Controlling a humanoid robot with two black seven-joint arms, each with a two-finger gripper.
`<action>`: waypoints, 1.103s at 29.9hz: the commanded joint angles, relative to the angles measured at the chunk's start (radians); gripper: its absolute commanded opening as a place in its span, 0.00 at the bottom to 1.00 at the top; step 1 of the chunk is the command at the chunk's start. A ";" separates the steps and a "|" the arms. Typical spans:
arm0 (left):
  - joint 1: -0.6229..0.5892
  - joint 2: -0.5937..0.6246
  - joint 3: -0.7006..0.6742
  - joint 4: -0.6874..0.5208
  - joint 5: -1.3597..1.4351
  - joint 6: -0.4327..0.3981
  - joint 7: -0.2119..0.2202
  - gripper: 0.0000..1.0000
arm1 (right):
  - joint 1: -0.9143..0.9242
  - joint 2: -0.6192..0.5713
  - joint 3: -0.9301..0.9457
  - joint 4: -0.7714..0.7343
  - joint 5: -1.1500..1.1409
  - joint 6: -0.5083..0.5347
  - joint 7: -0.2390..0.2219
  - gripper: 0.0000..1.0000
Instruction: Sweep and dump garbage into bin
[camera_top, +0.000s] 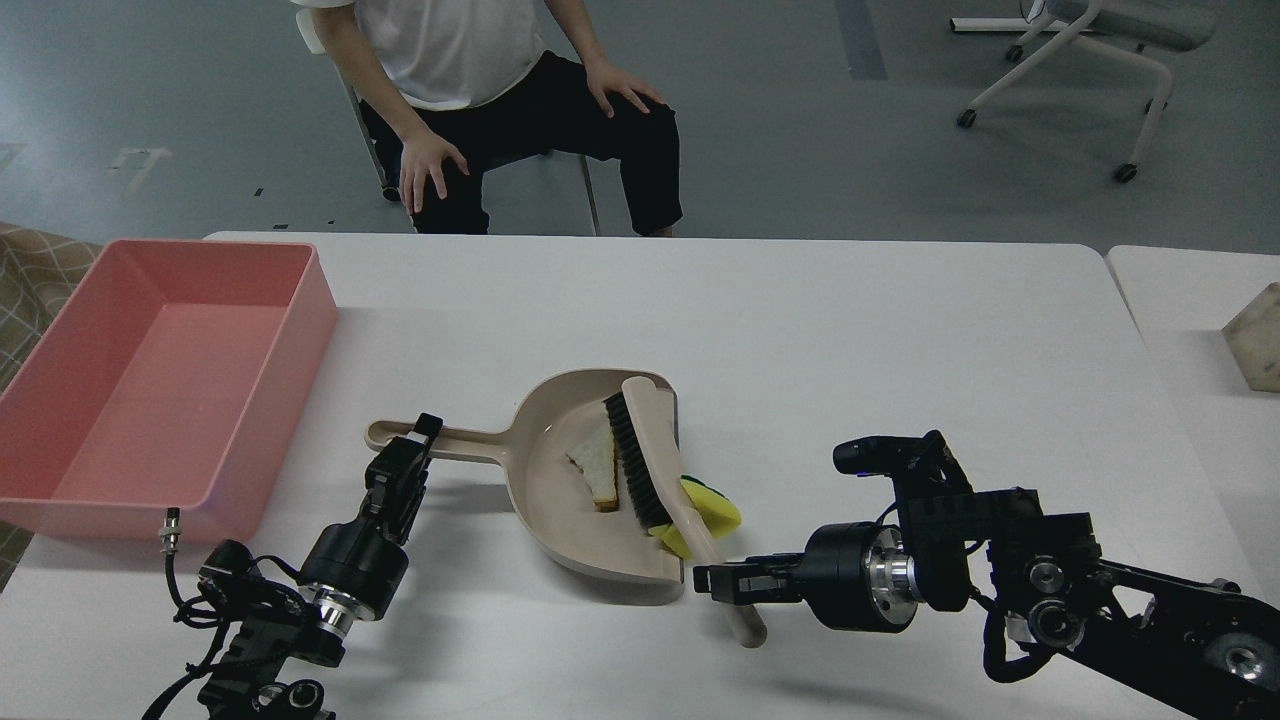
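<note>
The beige dustpan (560, 500) lies mid-table, its handle (460, 445) pointing left. My left gripper (418, 441) is shut on that handle. My right gripper (722, 586) is shut on the handle of the beige black-bristled brush (650, 460), whose head lies over the dustpan's open edge. The white bread slice (594, 465) sits inside the dustpan, left of the bristles. The yellow sponge piece (708, 512) is at the dustpan's lip, under and right of the brush, partly hidden. The salmon-pink bin (150, 380) stands at the far left, with nothing in it.
A seated person (500, 100) is just beyond the table's far edge. A second table (1200, 330) with a pale block (1258, 338) is at the right. A wheeled chair (1080, 60) stands on the floor at the back right.
</note>
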 joint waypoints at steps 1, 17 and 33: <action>0.000 0.002 0.002 0.000 0.000 0.000 -0.002 0.22 | -0.007 0.002 0.053 0.006 0.002 0.000 0.003 0.06; 0.005 -0.001 0.002 -0.002 0.000 0.000 -0.002 0.22 | -0.035 -0.101 0.224 0.008 0.005 0.000 0.003 0.08; 0.003 -0.001 0.011 0.000 0.001 0.000 -0.002 0.22 | -0.052 -0.357 0.179 0.008 0.003 0.000 -0.020 0.08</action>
